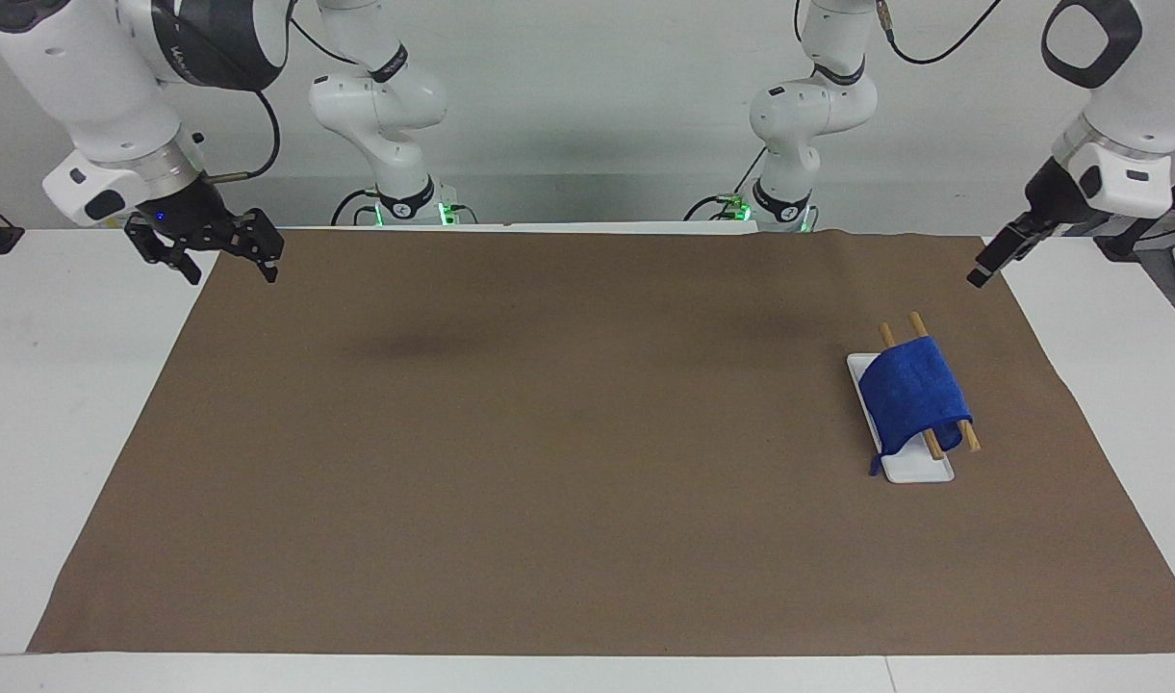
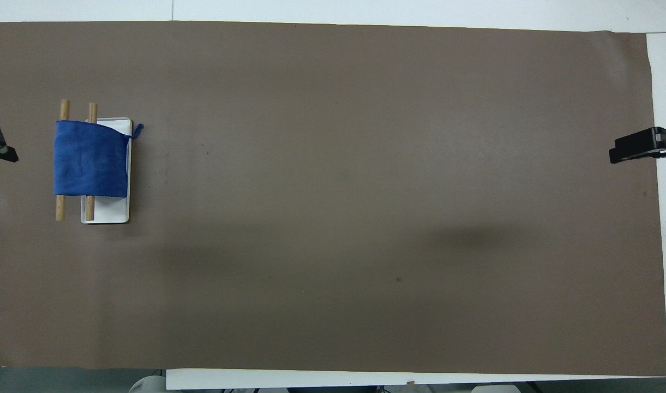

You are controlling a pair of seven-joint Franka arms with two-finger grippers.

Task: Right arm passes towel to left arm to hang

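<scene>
Both arms were glossy white, built of rounded jointed segments with black bands at the joints. The right arm [image 1: 115, 91] had a broad dark collar with pale lettering, a silver wrist ring, a black cable looping off it and a small blue light above its broad black claw-like gripper [image 1: 207, 252]. The left arm [image 1: 1116, 87] showed a black-rimmed oval opening, a silver wrist ring and a slim black gripper [image 1: 983, 272]. Green lights glowed at both bases.

High facing view, steep overhead; shared table [image 1: 29, 404].
</scene>
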